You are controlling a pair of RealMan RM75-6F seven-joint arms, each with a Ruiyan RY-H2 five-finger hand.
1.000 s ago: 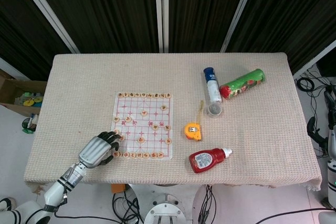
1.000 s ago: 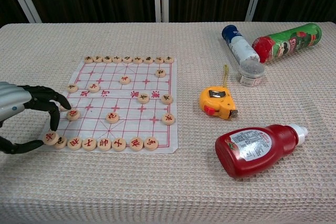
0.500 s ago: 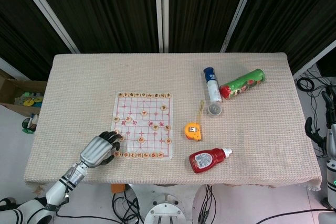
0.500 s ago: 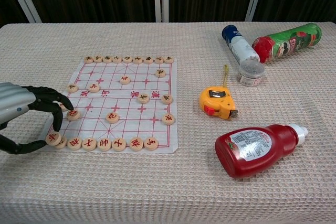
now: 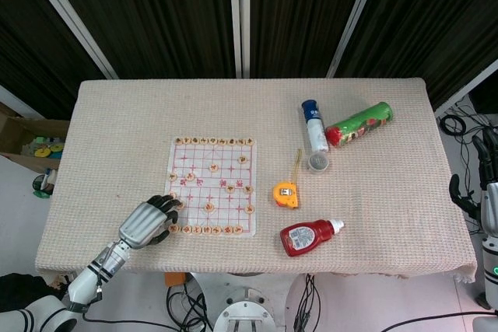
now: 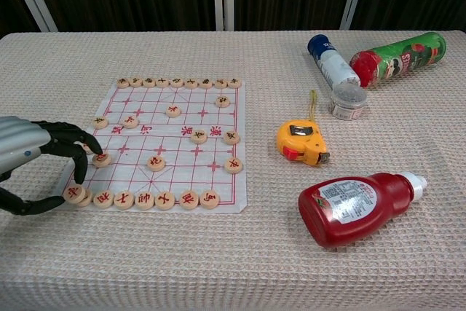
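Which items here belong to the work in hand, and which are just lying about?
In use:
left hand, fingers over the board's near-left corner
chess piece under those fingers
chess board

Lying about:
tape measure
ketchup bottle
blue-capped bottle
green can

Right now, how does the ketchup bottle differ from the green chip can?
The ketchup bottle is red, squat and flattish, with a white cap, near the front edge; the green chip can is a long round tube with a red lid, at the back. The bottle's cap points right, the can's lid left. Both lie on their sides on the cloth.
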